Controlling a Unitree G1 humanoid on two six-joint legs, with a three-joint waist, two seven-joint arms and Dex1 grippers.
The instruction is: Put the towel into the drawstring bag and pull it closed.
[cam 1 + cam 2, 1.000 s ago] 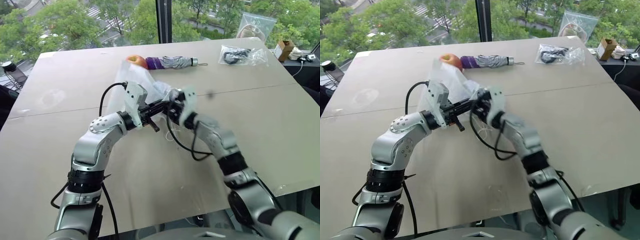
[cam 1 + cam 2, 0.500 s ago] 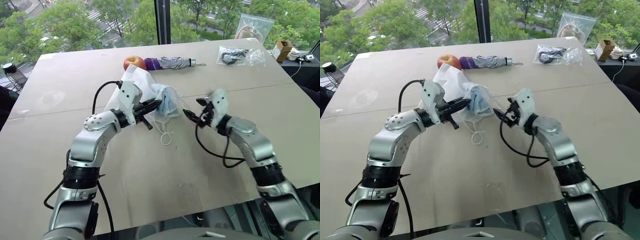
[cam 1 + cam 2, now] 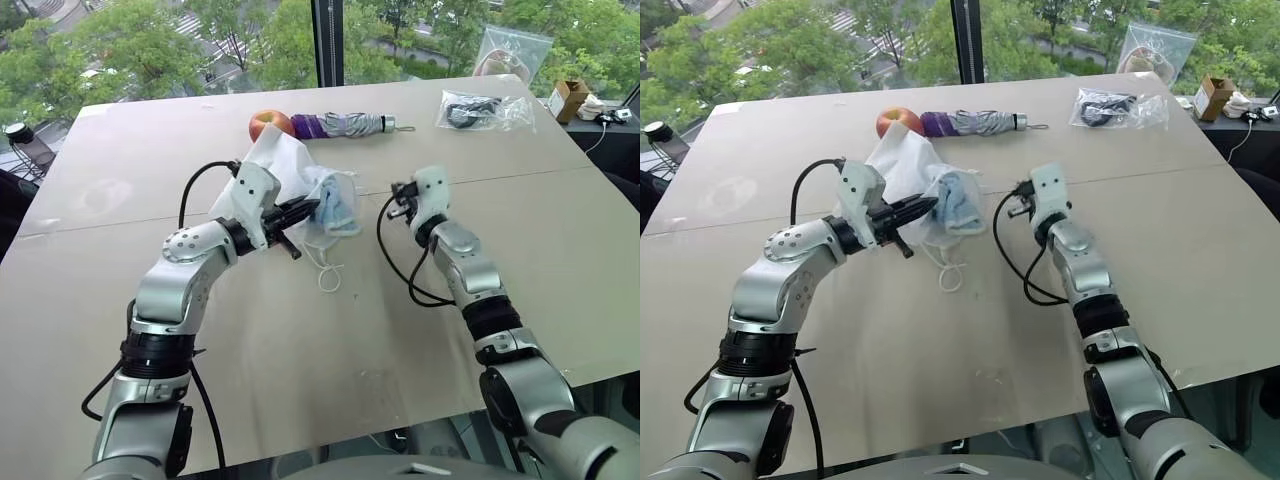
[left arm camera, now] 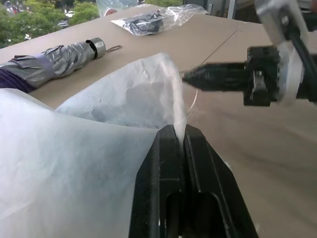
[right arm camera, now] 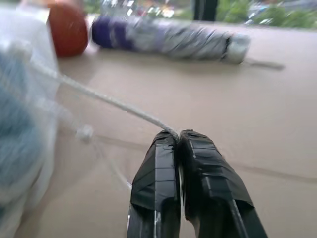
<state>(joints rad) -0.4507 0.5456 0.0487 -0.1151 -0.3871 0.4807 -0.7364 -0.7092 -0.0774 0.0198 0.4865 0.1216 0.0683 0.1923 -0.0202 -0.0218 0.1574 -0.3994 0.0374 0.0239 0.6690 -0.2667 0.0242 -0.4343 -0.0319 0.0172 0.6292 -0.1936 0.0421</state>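
The white drawstring bag (image 3: pixel 278 172) is held up off the table near its middle, with the light-blue towel (image 3: pixel 336 204) showing through its sheer fabric. My left gripper (image 3: pixel 303 211) is shut on the bag's edge; the wrist view shows the fabric pinched between the fingers (image 4: pixel 166 148). To the right of the bag, my right gripper (image 3: pixel 397 190) is shut on a thin white cord (image 5: pixel 106 100) that runs taut from the bag's mouth to its fingertips. Another cord loop (image 3: pixel 329 274) hangs down onto the table.
A red apple (image 3: pixel 269 123) and a folded grey-and-purple umbrella (image 3: pixel 345 125) lie just behind the bag. A clear plastic bag with black items (image 3: pixel 480 110) sits at the back right, and a cardboard box (image 3: pixel 570 98) stands beyond the table's corner. The table edge runs close in front.
My right gripper left the bag's mouth, swung out to the right with its fingers open, and is now shut on the cord. The left gripper kept its hold.
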